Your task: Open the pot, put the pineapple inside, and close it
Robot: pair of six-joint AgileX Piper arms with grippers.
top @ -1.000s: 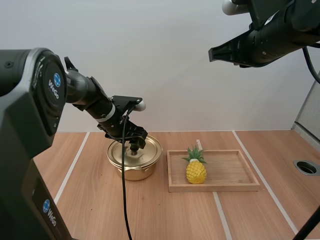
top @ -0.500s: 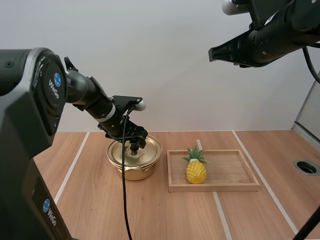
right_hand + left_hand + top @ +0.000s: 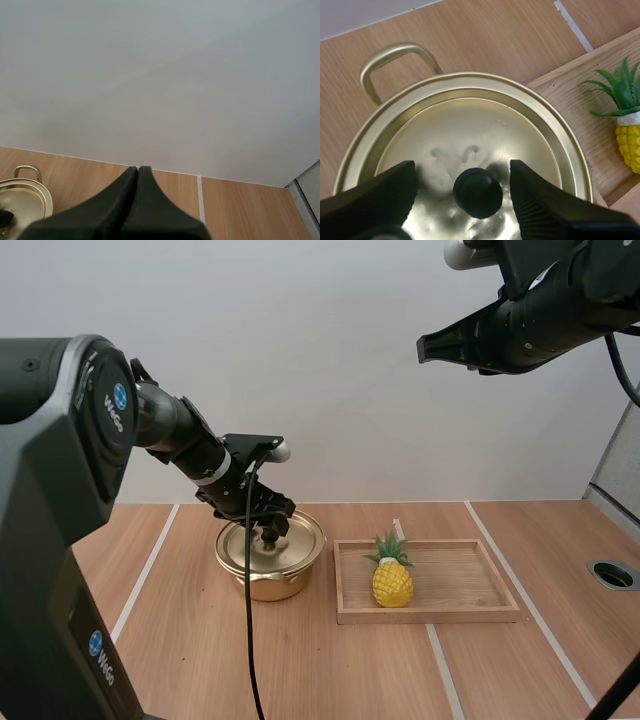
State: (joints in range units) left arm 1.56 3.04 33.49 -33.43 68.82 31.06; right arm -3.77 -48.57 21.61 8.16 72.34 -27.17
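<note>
Pot: gold-coloured pot [image 3: 270, 562] stands upright on the wooden table [image 3: 300, 670] with its cover in place.
Lid: round gold lid [image 3: 470, 125] sits flat inside the pot rim and closes the pot completely.
Knob: black knob [image 3: 477, 192] stands at the centre of the lid.
Handle: loop handle [image 3: 390, 57] projects from the pot wall on the side away from the tray.
Left gripper: left gripper [image 3: 268, 527] is directly over the pot, low above the lid. Its fingers [image 3: 540, 210] are spread, one on each side of the knob, ribbed inner faces turned toward it. A gap of bare lid shows on both sides of the knob, so nothing is pinched.
Pineapple: yellow pineapple [image 3: 392, 577] lies on its side, green crown toward the back, near the pot on its right side, outside the pot.
Tray: wooden tray [image 3: 470, 585] lies just beside the pot and carries the pineapple at the end nearest the pot. Contact between tray edge and pot cannot be determined.
Right gripper: right gripper [image 3: 430, 346] hangs high above and to the right of the pot, well apart from it. Its fingers are pressed together into one dark wedge and hold nothing.
</note>
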